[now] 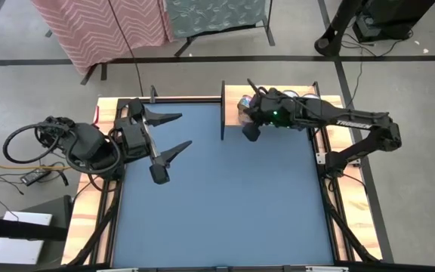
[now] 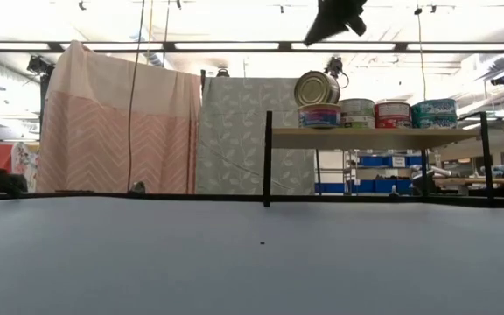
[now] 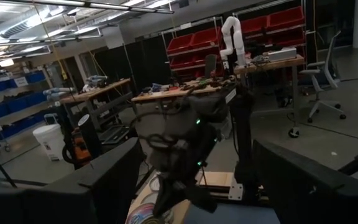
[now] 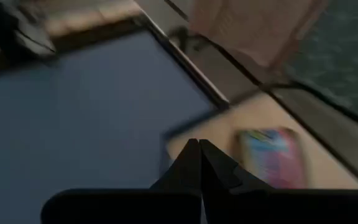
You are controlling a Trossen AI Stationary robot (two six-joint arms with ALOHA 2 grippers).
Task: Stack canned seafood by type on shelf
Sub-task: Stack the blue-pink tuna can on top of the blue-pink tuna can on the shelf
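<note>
Canned seafood (image 2: 376, 114) sits on shelf (image 2: 374, 134), below closed right pincer (image 2: 335, 22).

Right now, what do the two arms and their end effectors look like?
Both arms are dark. The right arm carries pale lettering on its forearm and a green light near the wrist. The left arm trails looped black cables. The left end effector has long, pointed black fingers.
</note>
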